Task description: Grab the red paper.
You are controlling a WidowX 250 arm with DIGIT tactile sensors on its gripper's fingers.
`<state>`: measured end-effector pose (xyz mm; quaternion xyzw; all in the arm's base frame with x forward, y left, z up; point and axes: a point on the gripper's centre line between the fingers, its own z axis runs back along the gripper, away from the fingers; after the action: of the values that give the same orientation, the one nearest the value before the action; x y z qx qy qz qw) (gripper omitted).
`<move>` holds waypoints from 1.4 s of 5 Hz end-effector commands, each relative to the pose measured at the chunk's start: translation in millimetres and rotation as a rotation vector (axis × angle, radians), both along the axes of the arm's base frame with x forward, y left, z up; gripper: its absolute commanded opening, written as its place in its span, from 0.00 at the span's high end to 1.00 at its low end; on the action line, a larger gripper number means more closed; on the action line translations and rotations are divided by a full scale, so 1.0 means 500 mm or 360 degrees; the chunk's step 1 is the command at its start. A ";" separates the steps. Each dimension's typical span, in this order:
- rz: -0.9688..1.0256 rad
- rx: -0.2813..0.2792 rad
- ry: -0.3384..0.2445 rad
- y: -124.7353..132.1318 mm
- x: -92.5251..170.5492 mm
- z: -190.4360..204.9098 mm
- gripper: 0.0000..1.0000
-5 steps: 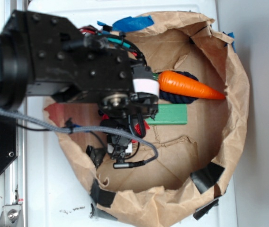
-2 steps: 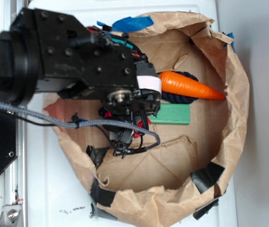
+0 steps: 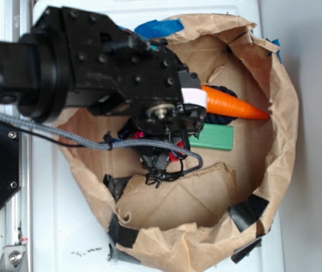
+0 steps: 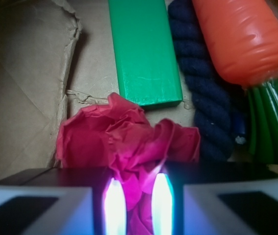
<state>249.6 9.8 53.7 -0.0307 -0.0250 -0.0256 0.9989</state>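
Exterior: crumpled brown paper bowl [image 3: 280, 113] on white tabletop [image 3: 70, 238].

red paper [image 4: 129, 139], green block [image 4: 144, 49], orange carrot [image 4: 239, 39], navy rope [image 4: 197, 83]

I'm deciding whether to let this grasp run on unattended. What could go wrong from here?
1. The gripper pinches only a fold of the red paper; the wad could tear or slip out when lifted.
2. The paper touches the green block, with the dark rope and toy carrot close beside it, so a drifting lift may drag them.
3. The exterior view shows cables dangling into the brown paper bag, which might snag.
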 end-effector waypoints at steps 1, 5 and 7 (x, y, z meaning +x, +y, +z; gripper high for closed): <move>0.0046 0.0005 -0.0025 0.013 0.016 0.025 1.00; 0.0228 -0.0134 -0.0120 0.032 0.008 0.217 1.00; 0.0207 -0.0162 -0.0154 0.012 0.025 0.256 1.00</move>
<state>257.4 19.0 164.3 -0.0811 -0.0441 0.0463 0.9947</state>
